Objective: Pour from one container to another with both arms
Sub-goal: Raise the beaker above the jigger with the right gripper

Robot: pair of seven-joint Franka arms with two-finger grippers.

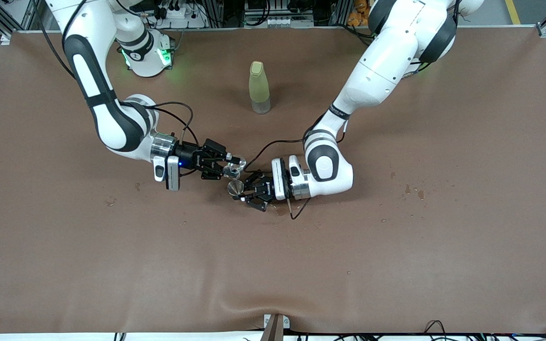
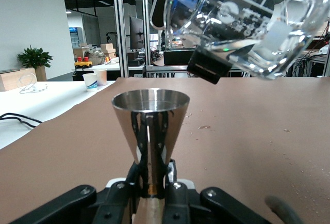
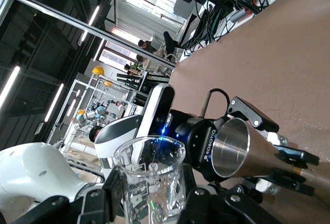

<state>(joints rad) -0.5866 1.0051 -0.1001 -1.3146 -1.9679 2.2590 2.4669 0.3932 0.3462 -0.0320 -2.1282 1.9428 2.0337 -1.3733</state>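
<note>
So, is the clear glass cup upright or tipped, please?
Tipped: in the left wrist view the clear glass cup hangs slanted, its rim above the upright metal cone cup.

only the bottle [image 1: 259,88] stands on the table [image 1: 396,246].

Even overhead light on a matte brown table; sharp from above, softer at close range.

From the high front view, the brown fabric-covered table [image 1: 396,265] is evenly lit from above, with only faint, short shadows under the white robot arms and beside the tall yellow-green bottle [image 1: 259,87]. A green indicator lamp [image 1: 165,57] glows on one base. In the left wrist view, the shiny steel cone-shaped cup [image 2: 150,123] is crisp and mirrors the room, while the clear round glass cup [image 2: 247,20] above it sparkles with bright highlights; black fingers [image 2: 118,203] at the edge blur. The right wrist view is tilted, its ceiling strip lights [image 3: 95,15] glaring against a dark hall.
</note>
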